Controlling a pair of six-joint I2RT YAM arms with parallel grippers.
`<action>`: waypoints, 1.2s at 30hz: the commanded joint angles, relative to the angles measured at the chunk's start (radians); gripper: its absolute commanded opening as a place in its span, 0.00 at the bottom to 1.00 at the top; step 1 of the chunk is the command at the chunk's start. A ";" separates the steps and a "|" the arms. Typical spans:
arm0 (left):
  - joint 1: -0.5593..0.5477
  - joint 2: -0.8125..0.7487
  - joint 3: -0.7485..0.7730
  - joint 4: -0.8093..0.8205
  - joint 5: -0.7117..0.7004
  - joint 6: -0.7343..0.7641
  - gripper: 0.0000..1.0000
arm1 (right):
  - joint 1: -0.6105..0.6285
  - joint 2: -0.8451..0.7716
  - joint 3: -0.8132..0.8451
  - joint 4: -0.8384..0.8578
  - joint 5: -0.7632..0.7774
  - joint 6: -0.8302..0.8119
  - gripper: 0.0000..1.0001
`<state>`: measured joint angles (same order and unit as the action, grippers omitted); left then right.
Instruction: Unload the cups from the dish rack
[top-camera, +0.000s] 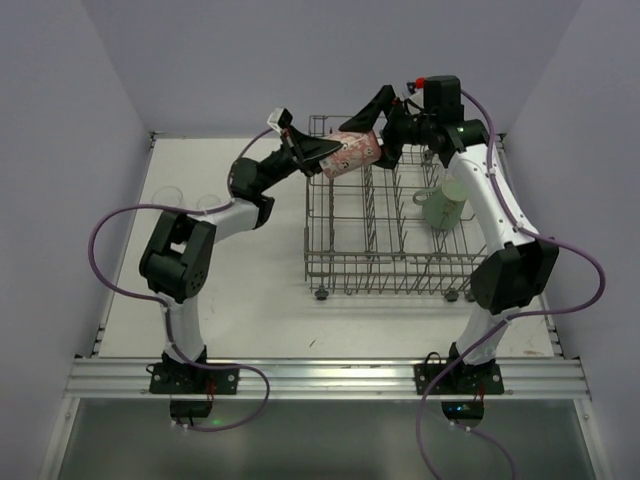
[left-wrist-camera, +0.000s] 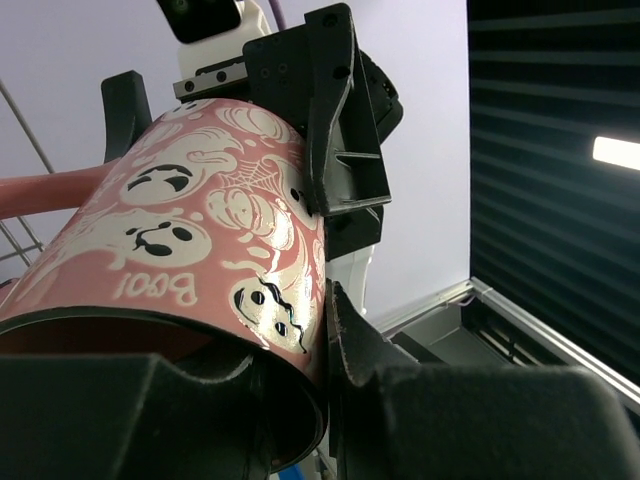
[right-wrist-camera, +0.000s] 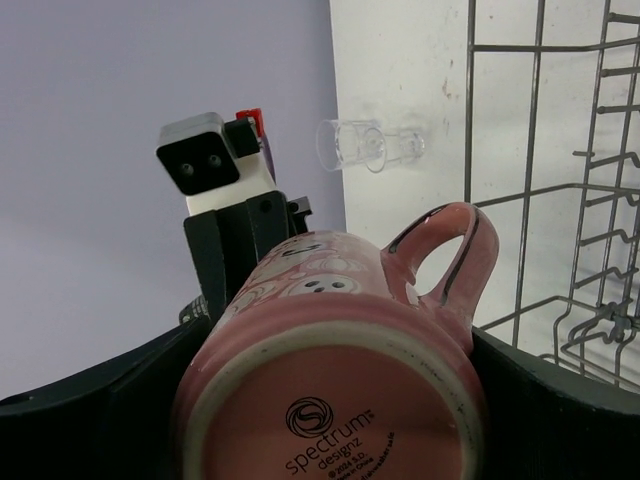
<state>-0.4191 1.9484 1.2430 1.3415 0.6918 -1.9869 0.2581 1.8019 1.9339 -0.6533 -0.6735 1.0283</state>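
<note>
The pink-red cup (top-camera: 350, 152) with pale ghost patterns hangs on its side in the air above the far left corner of the grey wire dish rack (top-camera: 380, 262). My left gripper (top-camera: 325, 152) is shut on the cup's rim (left-wrist-camera: 180, 230), one finger inside and one outside. My right gripper (top-camera: 383, 130) is open around the cup's base (right-wrist-camera: 330, 370), with the handle against one finger. A pale mint-green mug (top-camera: 443, 205) sits at the right end of the rack. Two clear glass tumblers (top-camera: 168, 195) stand on the table at the left; one shows in the right wrist view (right-wrist-camera: 355, 147).
The rack's upright tines and wires (right-wrist-camera: 570, 200) lie just below and to the right of the held cup. Purple cables loop beside both arms. Lavender walls close in the table at the back and on both sides.
</note>
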 joint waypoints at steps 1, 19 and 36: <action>0.006 -0.048 -0.030 0.326 0.057 -0.156 0.00 | -0.013 -0.058 0.036 0.095 -0.178 0.001 0.99; 0.339 -0.416 -0.128 -0.109 0.316 0.130 0.00 | -0.138 -0.312 -0.225 -0.058 -0.066 -0.186 0.99; 0.419 -0.426 0.457 -2.051 -0.196 1.430 0.00 | -0.108 -0.296 -0.262 -0.068 -0.075 -0.178 0.99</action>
<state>-0.0109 1.5864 1.6455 -0.2581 0.7296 -0.8497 0.1322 1.5013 1.6527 -0.7128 -0.7425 0.8539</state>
